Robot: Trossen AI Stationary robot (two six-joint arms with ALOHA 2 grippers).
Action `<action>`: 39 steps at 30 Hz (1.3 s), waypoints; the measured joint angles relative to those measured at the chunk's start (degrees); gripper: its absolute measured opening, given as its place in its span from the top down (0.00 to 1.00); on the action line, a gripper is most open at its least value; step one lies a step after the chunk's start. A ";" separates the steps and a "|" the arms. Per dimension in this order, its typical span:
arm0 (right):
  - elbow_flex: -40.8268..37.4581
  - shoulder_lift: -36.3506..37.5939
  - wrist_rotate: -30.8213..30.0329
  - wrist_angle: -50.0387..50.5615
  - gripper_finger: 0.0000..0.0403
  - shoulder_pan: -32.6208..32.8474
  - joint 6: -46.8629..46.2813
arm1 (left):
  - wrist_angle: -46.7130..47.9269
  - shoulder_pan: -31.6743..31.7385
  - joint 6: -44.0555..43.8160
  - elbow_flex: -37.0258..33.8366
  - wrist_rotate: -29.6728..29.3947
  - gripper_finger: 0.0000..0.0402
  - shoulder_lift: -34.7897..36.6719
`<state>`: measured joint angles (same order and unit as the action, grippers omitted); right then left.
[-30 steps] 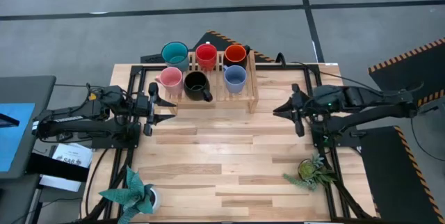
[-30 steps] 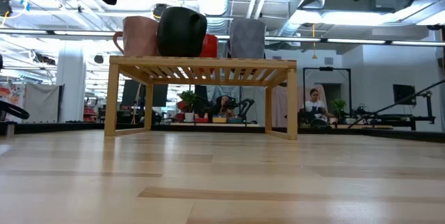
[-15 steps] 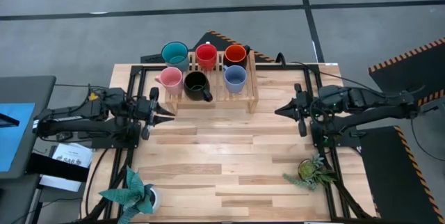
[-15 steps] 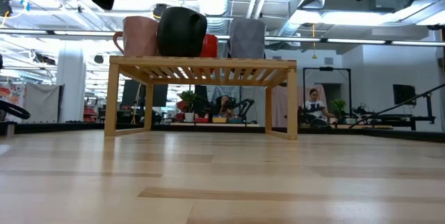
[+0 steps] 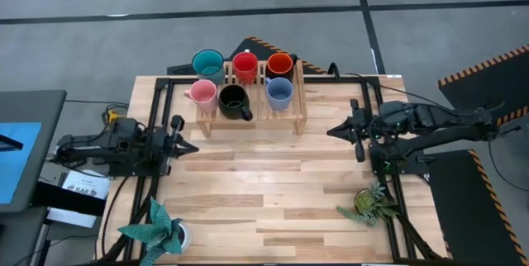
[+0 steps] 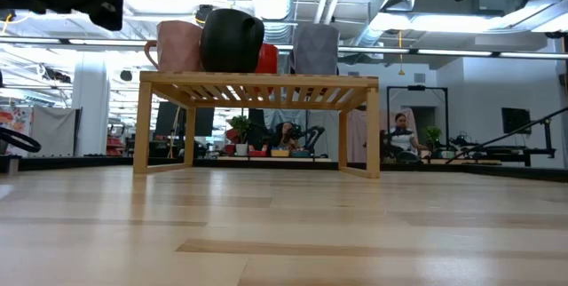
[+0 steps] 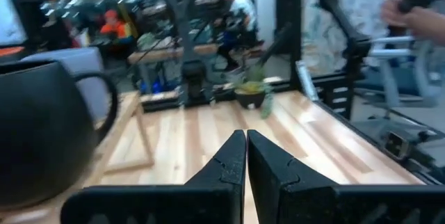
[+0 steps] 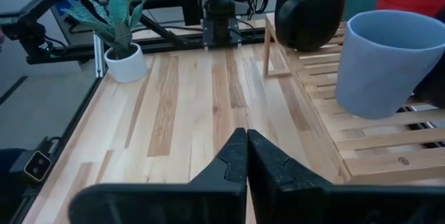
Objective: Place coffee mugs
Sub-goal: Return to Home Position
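The wooden table (image 5: 273,192) fills the lower middle of the high view. The left arm (image 5: 107,146) is held up along its 9 o'clock edge, and the right arm (image 5: 430,125) along its 3 o'clock edge. A slatted wooden shelf (image 5: 301,109) stands at the table's 12 o'clock.

A spiky potted plant (image 5: 157,226) sits at the 7 o'clock corner. A leafy green plant (image 5: 369,201) sits at 4 o'clock, beside the right arm's base.

All six mugs stand on the shelf in two rows. The back row holds the teal mug (image 5: 207,64), red mug (image 5: 245,65) and orange mug (image 5: 279,64). The front row holds the pink mug (image 5: 202,93), black mug (image 5: 234,100) and pale blue mug (image 5: 279,92).

The left gripper (image 5: 190,145), between the shelf's 7 and 8 o'clock and apart from it, points toward 3 o'clock, clenched on nothing. The right gripper (image 5: 332,131), at the shelf's 4 o'clock, points toward 9 o'clock, its fingers likewise pressed together and empty.
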<state>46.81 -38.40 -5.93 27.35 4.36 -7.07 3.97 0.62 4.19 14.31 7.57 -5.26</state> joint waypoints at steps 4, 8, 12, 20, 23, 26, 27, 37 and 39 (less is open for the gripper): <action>0.00 -0.20 -0.02 0.03 0.96 0.00 0.02 | -0.66 0.00 0.77 -3.65 3.08 1.00 4.67; 0.02 -0.25 -0.03 0.07 0.95 0.00 0.00 | -2.61 0.22 1.13 -6.36 3.13 1.00 4.91; 0.02 -0.23 -0.31 0.46 0.94 0.00 0.02 | -5.86 1.14 0.81 -8.99 3.78 1.00 4.76; 0.02 -0.21 -0.63 1.05 0.95 0.00 -0.02 | -11.54 1.90 -2.50 -13.67 4.80 1.00 5.03; 0.02 -0.21 -0.63 1.05 0.95 0.00 -0.02 | -11.35 1.90 -2.86 -13.67 4.81 1.00 5.01; 0.02 -0.21 -0.62 1.37 0.95 0.00 -0.40 | -11.41 1.89 -1.66 -13.69 3.71 1.00 5.03; 0.02 -0.21 -0.62 1.81 0.95 0.00 -0.81 | -11.32 1.90 -1.59 -13.69 2.41 1.00 5.03; -5.06 2.73 -1.25 3.56 0.95 0.00 -2.11 | -11.21 1.90 -3.44 -13.76 -3.02 1.00 5.03; -7.31 4.07 -1.08 2.67 0.95 -0.02 -2.14 | -11.12 1.90 -3.77 -13.78 -2.90 1.00 5.03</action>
<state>39.49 -34.32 -7.01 30.02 4.34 -9.21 -7.15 2.52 0.43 0.54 4.67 -0.23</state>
